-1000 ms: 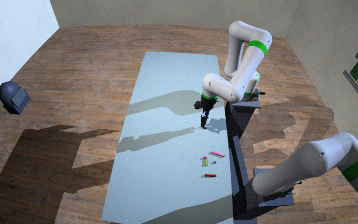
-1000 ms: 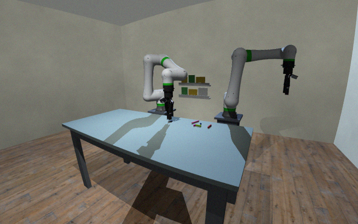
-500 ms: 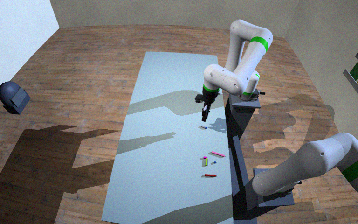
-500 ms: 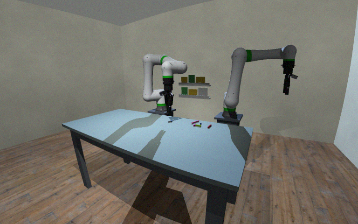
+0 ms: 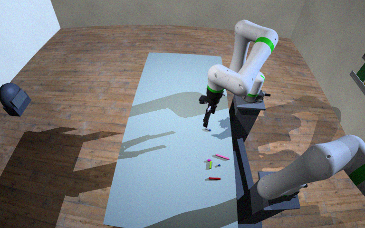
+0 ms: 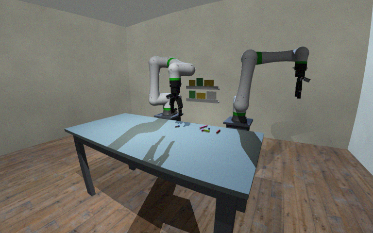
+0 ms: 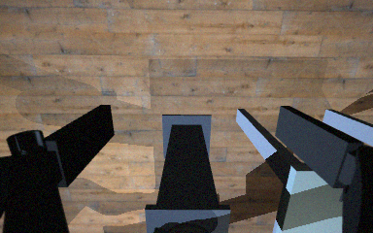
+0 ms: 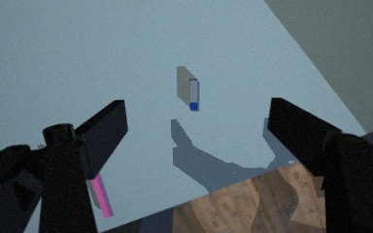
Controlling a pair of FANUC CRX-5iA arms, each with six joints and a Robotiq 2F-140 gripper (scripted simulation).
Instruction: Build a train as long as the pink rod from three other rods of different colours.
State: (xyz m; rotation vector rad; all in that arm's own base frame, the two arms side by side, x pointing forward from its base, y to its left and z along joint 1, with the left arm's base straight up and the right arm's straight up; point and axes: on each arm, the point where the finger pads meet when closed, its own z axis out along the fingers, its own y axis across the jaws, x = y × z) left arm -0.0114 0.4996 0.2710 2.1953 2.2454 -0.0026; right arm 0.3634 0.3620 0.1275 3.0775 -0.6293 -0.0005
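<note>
Seven rods lie on the desk (image 5: 161,198) (image 6: 209,161): two blue, one each of grey, magenta, lime, red and pink. The grey rod (image 5: 206,129) (image 6: 176,126) (image 8: 193,90) and one blue rod (image 5: 209,130) (image 6: 178,125) (image 8: 193,106) line up end to end, flat, below the spread right gripper (image 5: 206,125) (image 6: 176,112) (image 8: 197,114). The pink rod (image 5: 222,156) (image 6: 203,126) (image 8: 102,196), lime rod (image 5: 210,165) (image 6: 206,130), magenta rod (image 5: 209,160) (image 6: 202,130), other blue rod (image 5: 219,165) (image 6: 209,128) and red rod (image 5: 214,178) (image 6: 218,131) lie well apart from that pair. The left gripper (image 6: 297,97) (image 7: 194,120) is spread too.

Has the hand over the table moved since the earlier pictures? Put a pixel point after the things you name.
Yes: the right hand (image 5: 206,126) (image 6: 176,112) (image 8: 197,114) rose, away from the grey rod (image 5: 206,128) (image 6: 176,126) (image 8: 193,90) on the table (image 5: 161,80) (image 6: 176,153) (image 8: 97,58).
</note>
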